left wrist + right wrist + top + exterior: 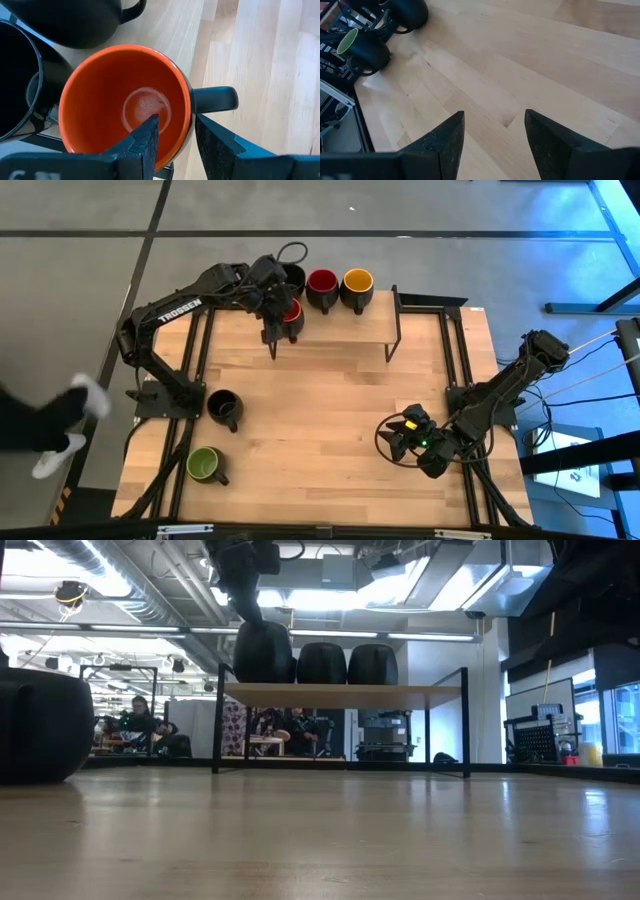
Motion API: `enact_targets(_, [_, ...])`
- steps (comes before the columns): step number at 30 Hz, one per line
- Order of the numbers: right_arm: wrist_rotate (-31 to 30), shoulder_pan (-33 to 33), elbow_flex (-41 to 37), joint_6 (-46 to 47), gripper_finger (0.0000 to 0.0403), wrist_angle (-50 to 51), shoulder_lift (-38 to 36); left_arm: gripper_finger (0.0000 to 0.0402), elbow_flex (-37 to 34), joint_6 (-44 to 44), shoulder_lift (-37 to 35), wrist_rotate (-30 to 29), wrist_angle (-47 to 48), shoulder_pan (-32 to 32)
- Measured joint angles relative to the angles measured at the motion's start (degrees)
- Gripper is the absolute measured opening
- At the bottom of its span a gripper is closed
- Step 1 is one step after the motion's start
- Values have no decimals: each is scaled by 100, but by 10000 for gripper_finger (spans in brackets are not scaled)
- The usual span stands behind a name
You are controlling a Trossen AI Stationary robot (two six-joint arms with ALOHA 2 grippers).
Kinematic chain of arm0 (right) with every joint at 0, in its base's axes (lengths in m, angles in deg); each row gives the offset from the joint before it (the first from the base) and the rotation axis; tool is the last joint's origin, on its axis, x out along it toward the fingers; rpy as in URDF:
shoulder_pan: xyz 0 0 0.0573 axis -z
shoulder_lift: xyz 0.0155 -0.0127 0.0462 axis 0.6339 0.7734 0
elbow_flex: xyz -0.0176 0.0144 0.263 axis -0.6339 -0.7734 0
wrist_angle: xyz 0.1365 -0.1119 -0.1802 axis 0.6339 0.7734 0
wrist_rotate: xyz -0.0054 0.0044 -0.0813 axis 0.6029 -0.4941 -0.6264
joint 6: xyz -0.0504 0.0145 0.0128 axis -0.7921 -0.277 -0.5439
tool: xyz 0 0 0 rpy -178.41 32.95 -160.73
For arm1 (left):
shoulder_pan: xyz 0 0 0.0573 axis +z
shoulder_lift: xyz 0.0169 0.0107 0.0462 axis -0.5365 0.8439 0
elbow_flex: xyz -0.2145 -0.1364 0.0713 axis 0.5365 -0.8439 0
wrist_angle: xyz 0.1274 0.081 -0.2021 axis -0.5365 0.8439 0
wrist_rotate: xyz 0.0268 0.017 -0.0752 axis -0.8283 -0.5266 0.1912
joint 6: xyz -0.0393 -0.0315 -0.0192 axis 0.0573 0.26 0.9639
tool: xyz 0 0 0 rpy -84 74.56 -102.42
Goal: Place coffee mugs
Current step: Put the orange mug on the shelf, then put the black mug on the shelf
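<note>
My left gripper (281,320) (176,120) reaches over the left end of the raised wooden shelf (345,328) (340,695) at the table's far edge and is open at the orange-red mug (291,311) (120,100). On the shelf stand a black-inside mug (294,278), a dark red mug (322,282) and a yellow mug (358,281). Another black mug (223,408) and the green mug (204,465) (362,47) stand on the table's left side. My right gripper (398,438) (495,120) waits open, low over the table's right side. My left gripper straddles the orange-red mug's rim (186,117) right beside the handle (215,98). One finger (145,137) is inside the cup and the other finger (215,145) outside, coming from above. The mug is upright; in the low view its base (264,680) is level with the shelf top.
The shelf stands on thin black legs (396,330) with open room beneath it (340,735). Bare wood (320,410) lies between the two arms. A person's legs and white shoes show off the table's left edge. People sit in the room behind (140,725).
</note>
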Motion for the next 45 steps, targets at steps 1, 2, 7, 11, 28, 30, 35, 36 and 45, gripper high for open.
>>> enact_targets(1, [0,0,0,-1,193,1,0,122,0,0,0,5,-1,0])
enact_targets(2, [0,0,-1,-2,193,1,0,122,1,0,0,10,-2,0])
enact_targets(7, [0,0,0,-2,193,1,0,122,2,9,-64,112,-9,0])
enact_targets(11, [0,1,-1,-2,193,6,0,122,7,-18,-184,295,-50,-13])
enact_targets(28, [745,0,0,52,193,23,0,122,7,-21,-941,89,-310,15])
enact_targets(30, [697,2,0,119,194,24,0,122,7,-20,-1066,90,-333,15])
enact_targets(35, [592,2,0,506,226,7,0,122,7,113,-1448,133,-199,-12])
enact_targets(36, [592,2,0,517,236,1,0,122,11,169,-1517,173,-108,-41])
enact_targets(45, [487,2,0,183,276,-269,0,121,-141,1431,-2118,396,925,-788])
